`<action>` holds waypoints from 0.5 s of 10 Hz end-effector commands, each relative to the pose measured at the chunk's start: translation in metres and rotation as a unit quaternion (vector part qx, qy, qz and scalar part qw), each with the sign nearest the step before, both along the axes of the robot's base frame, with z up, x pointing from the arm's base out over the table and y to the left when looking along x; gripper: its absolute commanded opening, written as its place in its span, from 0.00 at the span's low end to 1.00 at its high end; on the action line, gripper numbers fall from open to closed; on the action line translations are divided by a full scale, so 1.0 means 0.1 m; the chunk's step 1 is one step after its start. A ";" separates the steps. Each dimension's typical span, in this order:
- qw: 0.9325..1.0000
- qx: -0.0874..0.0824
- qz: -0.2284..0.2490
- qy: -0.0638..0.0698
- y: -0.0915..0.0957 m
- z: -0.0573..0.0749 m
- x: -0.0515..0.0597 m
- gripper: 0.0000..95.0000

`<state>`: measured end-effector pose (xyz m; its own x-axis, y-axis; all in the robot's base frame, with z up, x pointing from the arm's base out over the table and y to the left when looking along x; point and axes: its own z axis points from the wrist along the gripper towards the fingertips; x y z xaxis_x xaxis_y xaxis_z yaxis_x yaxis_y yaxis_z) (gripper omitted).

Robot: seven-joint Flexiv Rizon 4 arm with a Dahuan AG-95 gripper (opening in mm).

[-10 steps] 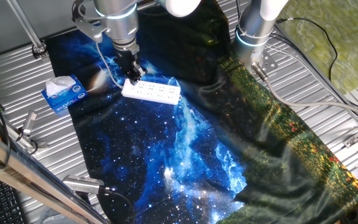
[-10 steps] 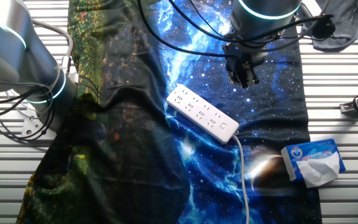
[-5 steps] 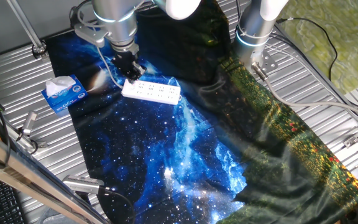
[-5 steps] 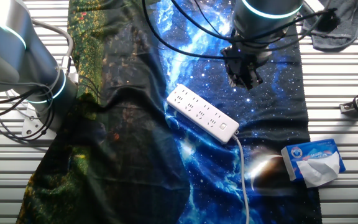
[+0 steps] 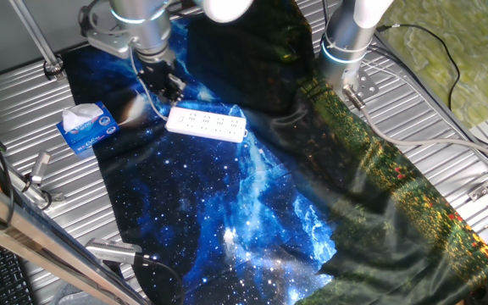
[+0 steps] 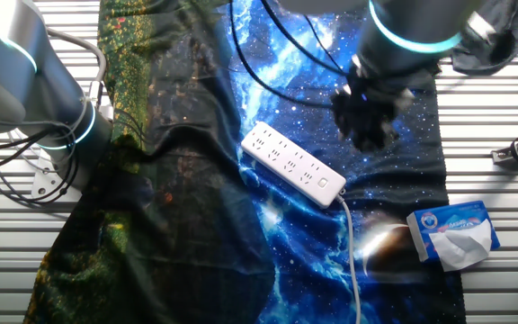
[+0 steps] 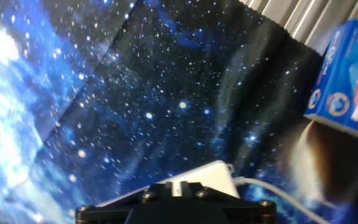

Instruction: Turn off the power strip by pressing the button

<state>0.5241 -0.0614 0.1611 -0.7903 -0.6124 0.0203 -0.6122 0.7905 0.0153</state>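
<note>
The strip (image 6: pixel 293 163) lies flat on the starry cloth (image 5: pixel 219 203) over the table (image 5: pixel 24 110), cord (image 6: pixel 352 252) trailing past the tissue pack (image 6: pixel 453 234); beyond it the fingers (image 6: pixel 367 121) hover, touching nothing; their gap cannot be told.

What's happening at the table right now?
One robot arm is working on a white power strip that lies on a starry blue cloth. Its gripper hangs just off the strip's cord end, not touching it in either fixed view. A blue tissue pack sits off to the side, untouched. The gripper is blurred, so its finger state is unclear.
</note>
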 end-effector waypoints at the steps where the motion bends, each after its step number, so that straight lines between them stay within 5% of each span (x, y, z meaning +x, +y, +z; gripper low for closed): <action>1: 1.000 0.003 0.010 0.002 -0.10 -0.04 0.03 0.40; 2: 1.000 0.004 0.015 0.003 -0.14 -0.07 0.04 0.40; 3: 1.000 0.009 0.018 0.003 -0.17 -0.13 0.06 0.60; 5: 1.000 0.009 0.018 0.003 -0.19 -0.23 0.06 0.60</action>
